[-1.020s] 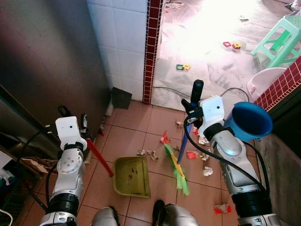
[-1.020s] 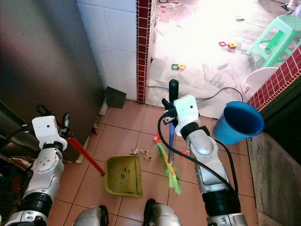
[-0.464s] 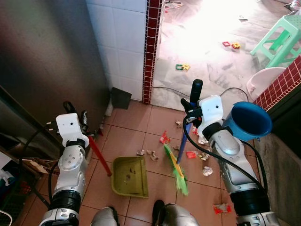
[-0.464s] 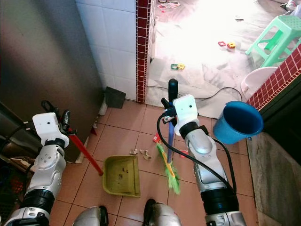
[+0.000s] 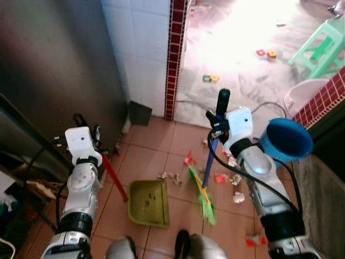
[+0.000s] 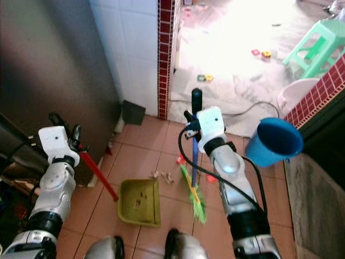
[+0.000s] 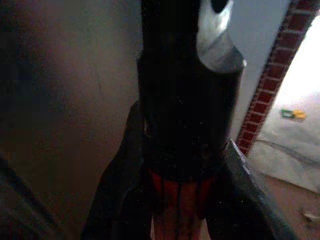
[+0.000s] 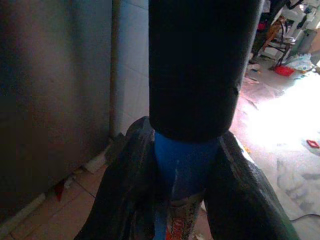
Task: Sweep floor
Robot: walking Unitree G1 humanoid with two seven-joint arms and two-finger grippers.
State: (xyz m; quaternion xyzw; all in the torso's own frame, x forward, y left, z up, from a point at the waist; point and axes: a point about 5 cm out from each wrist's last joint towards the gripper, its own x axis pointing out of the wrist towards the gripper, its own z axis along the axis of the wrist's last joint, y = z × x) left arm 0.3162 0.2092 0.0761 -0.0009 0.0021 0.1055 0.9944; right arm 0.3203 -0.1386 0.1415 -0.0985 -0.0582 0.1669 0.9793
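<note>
My right gripper (image 5: 214, 125) is shut on the broom's blue handle (image 8: 182, 155), just under its black cap (image 5: 223, 100). The broom stands nearly upright, and its green bristles (image 5: 205, 200) rest on the terracotta tiles. My left gripper (image 5: 90, 130) is shut on the red handle (image 7: 180, 200) of the green dustpan (image 5: 148, 202), which lies flat on the floor left of the bristles. Small paper scraps (image 5: 168, 176) lie just beyond the pan's far edge. Red wrappers (image 5: 188, 159) and crumpled white paper (image 5: 239, 197) are scattered around the broom head.
A dark metal cabinet (image 5: 48, 70) stands close on the left, against a white tiled wall with a red-tiled post (image 5: 176, 54). A blue bucket (image 5: 288, 140) sits at the right by a red-tiled ledge. A pink basin (image 5: 304, 91), green stool (image 5: 323, 46) and toys (image 5: 210, 78) lie beyond.
The picture has shifted slightly and gone a little blurred, so the camera moved. Both grippers keep their holds; broom and dustpan stand almost where they were.
</note>
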